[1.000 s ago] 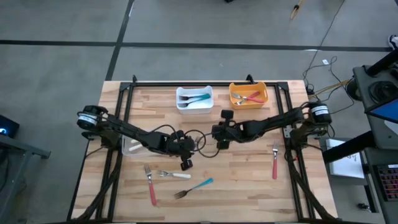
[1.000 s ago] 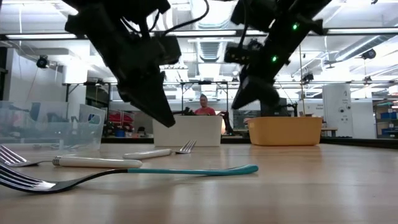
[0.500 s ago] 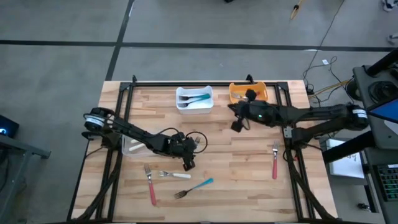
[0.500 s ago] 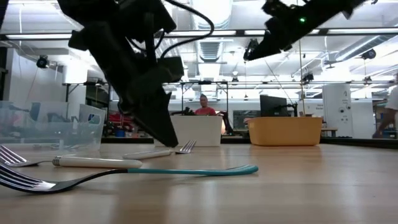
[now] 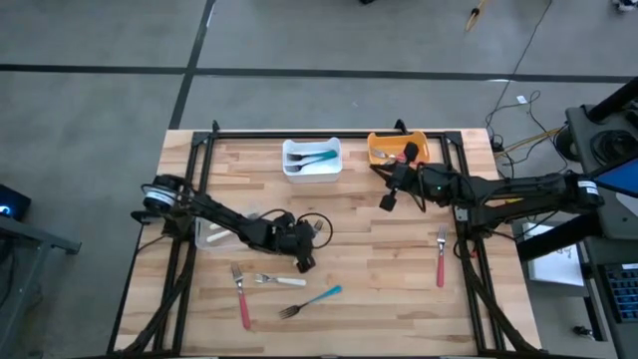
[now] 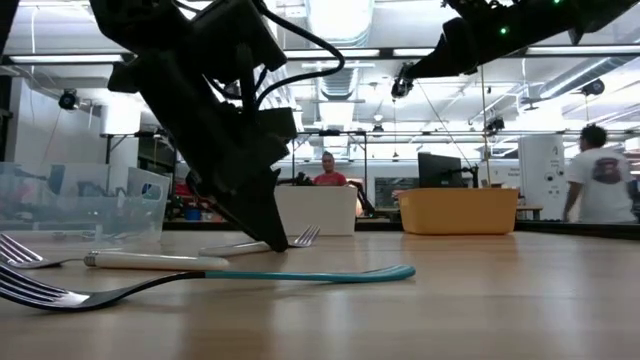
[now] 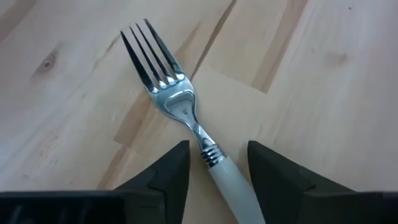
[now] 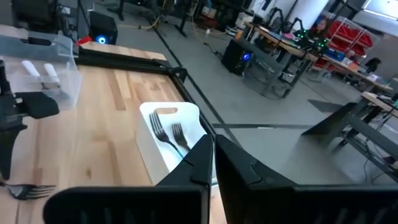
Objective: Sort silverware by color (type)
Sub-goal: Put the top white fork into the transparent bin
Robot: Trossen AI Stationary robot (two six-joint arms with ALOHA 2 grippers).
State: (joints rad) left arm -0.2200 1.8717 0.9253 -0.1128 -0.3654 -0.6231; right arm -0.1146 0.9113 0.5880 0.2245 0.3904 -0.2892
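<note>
Wooden desk (image 5: 389,269) carrying three bins along its far and left sides: white bin (image 5: 311,158) holding forks with a teal handle showing, orange bin (image 5: 384,150) partly hidden behind the right arm, clear bin (image 5: 212,234) half covered by the left arm.

Reaching low over the desk's middle with the left pincer (image 7: 214,165), fingers spread and straddling the white-handled fork (image 7: 180,112) right at the neck, where metal meets handle; tines pointing away from the pincer, handle end cut off between the fingers. Lying diagonally on the desk in the high view, tines toward the far right.

Hovering high beside the orange bin with the right pincer (image 8: 213,163), fingers pressed together on nothing visible.

Lying near the front edge: teal fork (image 5: 311,301), angled, tines toward the front left; red fork (image 5: 241,296), lengthwise, tines toward the far side; another red fork (image 5: 440,259) well apart at the right, also lengthwise.
</note>
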